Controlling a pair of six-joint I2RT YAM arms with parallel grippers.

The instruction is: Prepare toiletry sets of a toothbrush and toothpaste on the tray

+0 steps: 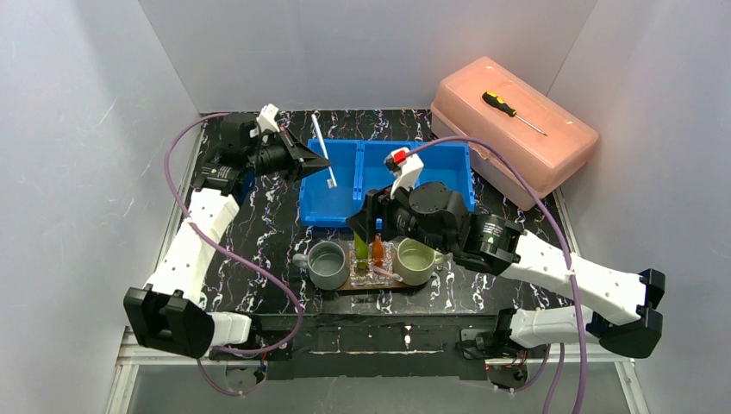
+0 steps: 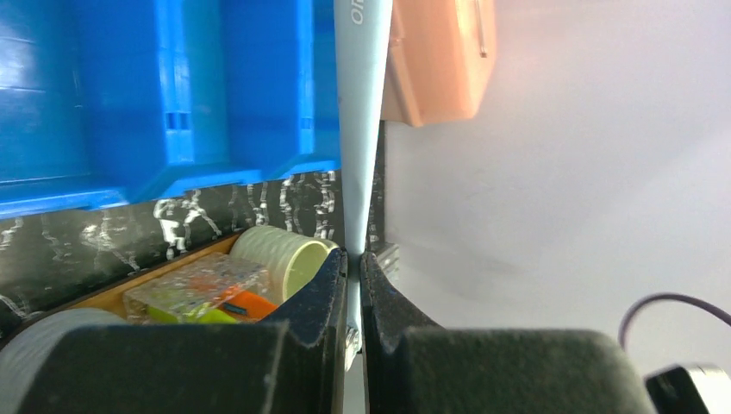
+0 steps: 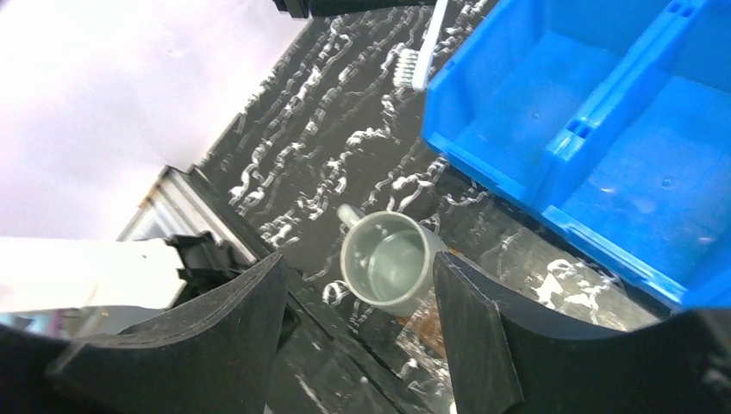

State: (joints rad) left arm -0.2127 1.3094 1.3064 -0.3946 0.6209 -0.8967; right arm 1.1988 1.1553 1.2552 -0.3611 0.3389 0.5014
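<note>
Bin [image 1: 345, 207] behind tray [image 1: 376, 288]; screwdriver [image 1: 509, 108] on pink box [image 1: 552, 155].

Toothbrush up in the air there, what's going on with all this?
The left pincer is shut on a toothbrush, holding it aloft near the blue bin. The right pincer hangs open over the tray. A grey mug and a pale green mug stand on the tray, with an orange tube and a green tube between them.
</note>
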